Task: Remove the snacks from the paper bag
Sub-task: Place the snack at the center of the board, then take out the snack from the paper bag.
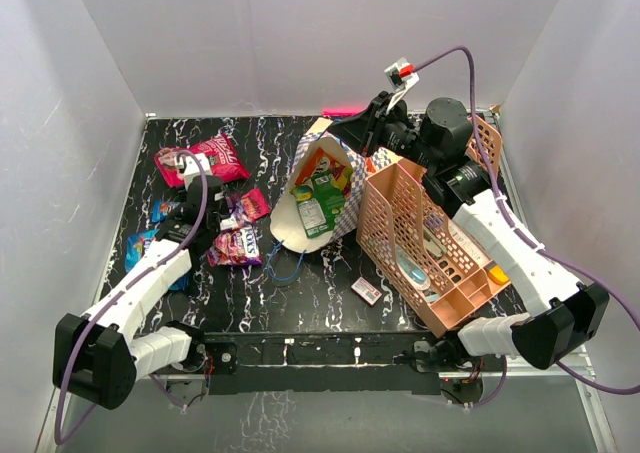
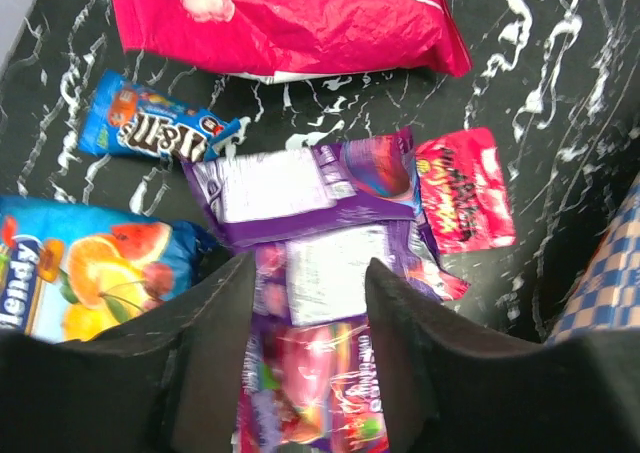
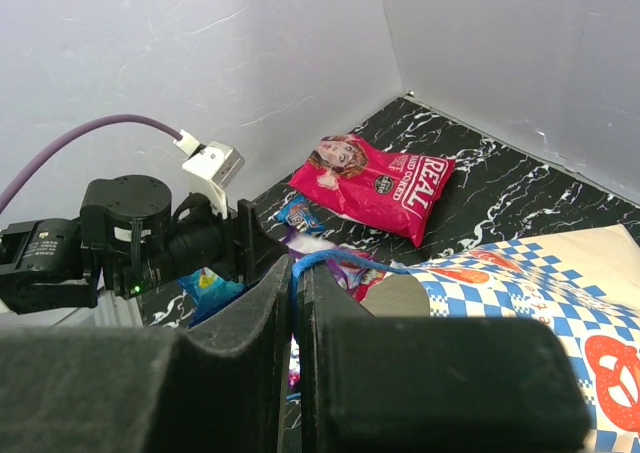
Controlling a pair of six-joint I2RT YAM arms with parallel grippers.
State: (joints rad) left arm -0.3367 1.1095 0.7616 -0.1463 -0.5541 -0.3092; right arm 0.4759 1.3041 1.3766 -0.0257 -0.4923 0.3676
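The checkered paper bag [image 1: 345, 198] lies tilted at the table's middle, mouth toward the near left. A green pack [image 1: 325, 195] and an orange pack [image 1: 318, 163] show inside it. My right gripper [image 1: 350, 131] [image 3: 296, 263] is shut on the bag's blue cord handle [image 3: 350, 261] at the far end. My left gripper [image 1: 222, 223] [image 2: 308, 268] is open just above purple candy packs [image 2: 300, 183], with a blurred purple pack [image 2: 310, 383] below its fingers. A pink-red bag [image 2: 290, 18], a small blue pack [image 2: 150, 128], a blue fruit bag [image 2: 75, 273] and a small red pack [image 2: 465, 188] lie on the table.
A peach perforated rack [image 1: 420, 243] stands right of the bag, touching it. A small white-pink box [image 1: 366, 291] lies near the front edge. White walls close in the table on three sides. My left arm [image 3: 150, 243] shows in the right wrist view.
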